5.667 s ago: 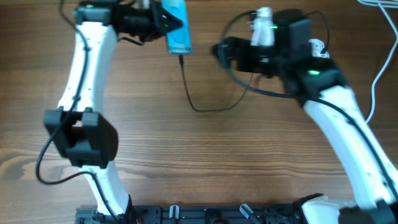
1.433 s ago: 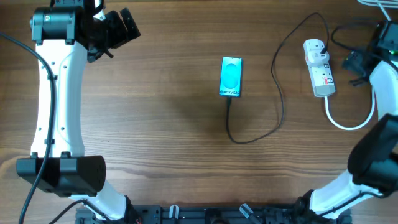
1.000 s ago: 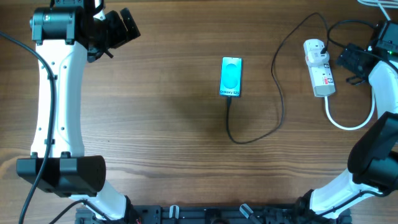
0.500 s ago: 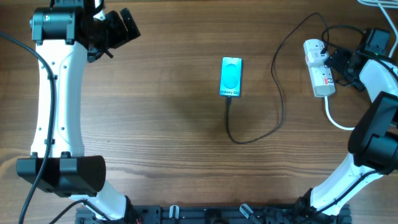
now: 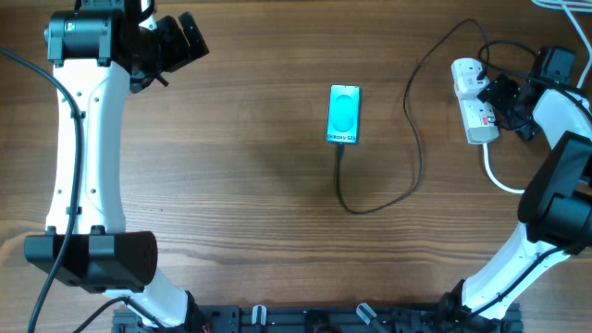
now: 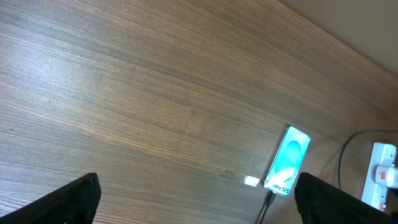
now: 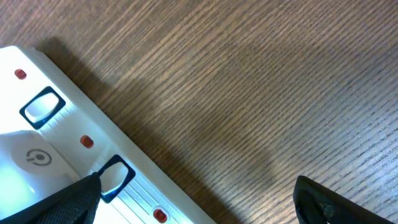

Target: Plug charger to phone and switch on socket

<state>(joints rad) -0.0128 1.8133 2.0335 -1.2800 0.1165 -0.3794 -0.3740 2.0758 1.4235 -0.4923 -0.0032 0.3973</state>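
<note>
The phone (image 5: 343,114) lies screen up mid-table, light blue with a teal oval; the left wrist view shows the phone (image 6: 287,168) too. The charger (image 5: 410,139), a thin black cable, meets the phone's near end and loops round to the socket (image 5: 475,109), a white block at the right. My right gripper (image 5: 505,102) is open right beside the socket's right side. In the right wrist view the socket (image 7: 56,155) shows red markings and a rocker switch (image 7: 112,176), and the left fingertip (image 7: 71,202) overlaps it. My left gripper (image 5: 181,41) hangs open at the far left, holding nothing.
A thick white cord (image 5: 513,180) curves from the socket's near end toward the right edge. Both white arms rise from the front edge. In the left wrist view the socket (image 6: 384,177) shows at the right edge.
My right gripper has moved right, closing in on the socket's right side. The left arm, phone and cable have moved too.
</note>
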